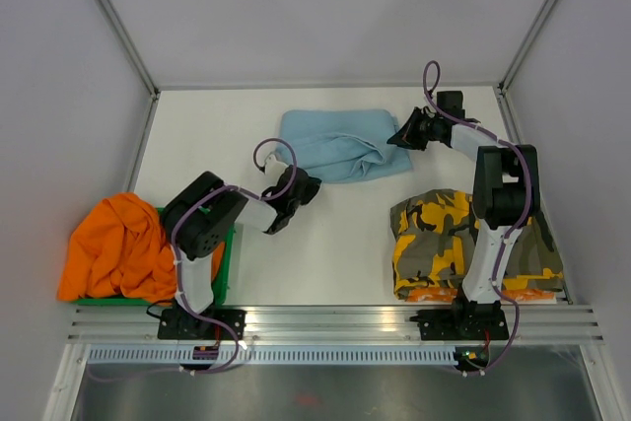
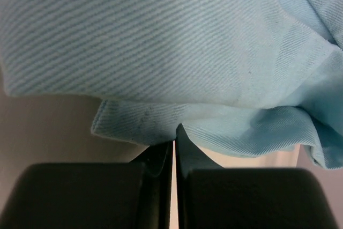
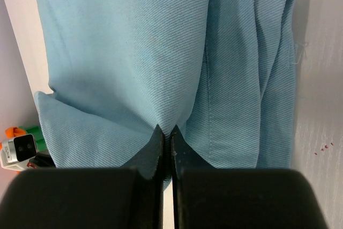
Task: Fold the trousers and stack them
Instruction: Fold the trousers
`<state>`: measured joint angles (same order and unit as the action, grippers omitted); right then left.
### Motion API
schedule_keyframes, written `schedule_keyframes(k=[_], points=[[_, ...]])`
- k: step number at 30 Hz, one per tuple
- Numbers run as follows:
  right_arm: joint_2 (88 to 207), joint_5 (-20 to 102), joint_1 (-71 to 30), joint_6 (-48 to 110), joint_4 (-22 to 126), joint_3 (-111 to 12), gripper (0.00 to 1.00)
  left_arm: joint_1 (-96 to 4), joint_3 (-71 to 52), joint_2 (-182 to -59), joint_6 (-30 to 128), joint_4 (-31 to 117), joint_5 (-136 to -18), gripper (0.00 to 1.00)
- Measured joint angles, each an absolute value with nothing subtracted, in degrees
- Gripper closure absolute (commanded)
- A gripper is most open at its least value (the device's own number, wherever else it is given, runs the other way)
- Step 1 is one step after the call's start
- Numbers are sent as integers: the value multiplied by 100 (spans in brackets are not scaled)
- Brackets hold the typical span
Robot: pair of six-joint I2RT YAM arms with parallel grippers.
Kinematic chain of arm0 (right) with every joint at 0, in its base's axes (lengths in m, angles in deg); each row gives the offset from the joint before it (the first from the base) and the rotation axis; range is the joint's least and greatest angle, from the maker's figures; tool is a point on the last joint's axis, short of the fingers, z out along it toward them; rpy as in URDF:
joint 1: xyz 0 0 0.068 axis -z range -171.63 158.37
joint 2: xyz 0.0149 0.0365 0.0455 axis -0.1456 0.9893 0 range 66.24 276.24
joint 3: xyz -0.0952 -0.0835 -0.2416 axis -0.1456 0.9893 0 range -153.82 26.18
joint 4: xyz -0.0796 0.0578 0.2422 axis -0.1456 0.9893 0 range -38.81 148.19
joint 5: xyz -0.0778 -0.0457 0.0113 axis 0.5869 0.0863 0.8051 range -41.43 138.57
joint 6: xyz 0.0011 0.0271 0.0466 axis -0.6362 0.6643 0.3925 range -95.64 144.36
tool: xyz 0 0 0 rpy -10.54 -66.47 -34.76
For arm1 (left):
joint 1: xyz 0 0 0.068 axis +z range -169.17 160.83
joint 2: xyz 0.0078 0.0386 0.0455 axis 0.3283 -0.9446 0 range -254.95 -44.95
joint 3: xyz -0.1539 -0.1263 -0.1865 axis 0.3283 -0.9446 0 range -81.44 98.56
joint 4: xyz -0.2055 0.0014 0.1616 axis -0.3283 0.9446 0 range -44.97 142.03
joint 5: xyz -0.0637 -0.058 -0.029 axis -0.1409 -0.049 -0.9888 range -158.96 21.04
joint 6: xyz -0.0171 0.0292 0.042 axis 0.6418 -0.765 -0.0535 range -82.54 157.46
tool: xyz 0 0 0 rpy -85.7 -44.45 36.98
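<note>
The light-blue trousers (image 1: 340, 143) lie crumpled and partly folded at the back middle of the table. At their left front corner my left gripper (image 1: 299, 187) is shut, its tips pinching the hem (image 2: 134, 124) of the blue cloth, which fills the left wrist view. At the trousers' right edge my right gripper (image 1: 405, 134) is shut on a raised fold of the same cloth (image 3: 134, 52), which puckers between the tips of the right gripper (image 3: 165, 130). The left gripper (image 2: 175, 137) shows only a thin slit between its fingers.
Folded camouflage trousers (image 1: 444, 244) lie at the front right, partly under the right arm. Orange trousers (image 1: 118, 244) are heaped in a green tray (image 1: 229, 261) at the front left. White walls enclose the table on three sides.
</note>
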<state>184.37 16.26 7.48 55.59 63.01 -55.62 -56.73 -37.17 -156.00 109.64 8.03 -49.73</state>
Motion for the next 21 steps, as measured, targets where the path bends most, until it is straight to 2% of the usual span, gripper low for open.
schedule_keyframes(k=[4, 11, 17, 20, 21], points=[[18437, 1602, 746, 5550, 6299, -5562, 100, -5666, -3746, -15331, 10470, 1002, -4888, 98], [18437, 1136, 799, 5506, 6220, -5698, 100, -5587, -3663, -14002, 8886, 1367, -4263, 98], [18439, 797, 939, 5340, 5945, -6082, 99, -5327, -3368, -13809, 7869, 1365, -3872, 98], [18465, 732, 1026, 5229, 6030, -6358, 94, -5310, -3374, -13812, 7697, 1407, -4029, 98], [18500, 686, 1063, 5196, 6025, -6452, 84, -5336, -3394, -13812, 7697, 1418, -4123, 98]])
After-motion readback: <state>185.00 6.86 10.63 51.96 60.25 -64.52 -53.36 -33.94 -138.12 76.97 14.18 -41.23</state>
